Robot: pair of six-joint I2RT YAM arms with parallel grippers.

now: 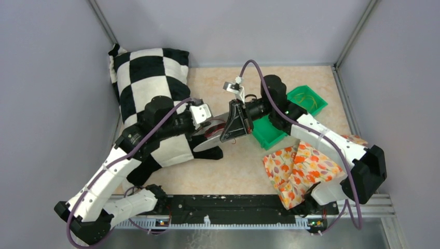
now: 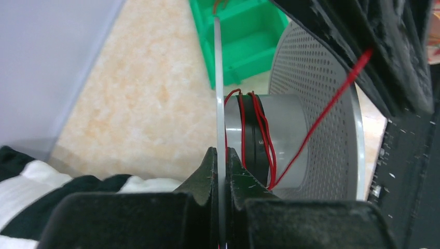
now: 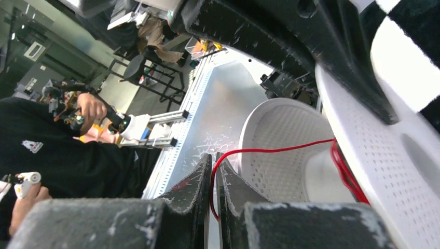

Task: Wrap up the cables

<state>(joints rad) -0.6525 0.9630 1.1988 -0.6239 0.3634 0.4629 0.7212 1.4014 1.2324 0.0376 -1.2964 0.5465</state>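
Observation:
A white spool hangs over the table between both arms, its perforated flange (image 2: 321,93) on the right and its grey core (image 2: 285,129) in the middle. A red cable (image 2: 262,140) lies wound round the core in a few turns. My left gripper (image 2: 221,151) is shut on the spool's thin flange (image 2: 220,78), seen edge-on. From the core, a loose strand of the red cable (image 3: 280,151) runs to my right gripper (image 3: 214,158) and drops into the narrow slit between its fingers. That gripper's jaws are only just parted. More thin cables (image 1: 310,101) lie in a green bin.
The green bin (image 1: 270,132) stands just right of the spool under the right arm. A black-and-white checkered pillow (image 1: 148,78) fills the left side beneath the left arm. A floral cloth (image 1: 298,168) lies at the near right. Grey walls close in the table.

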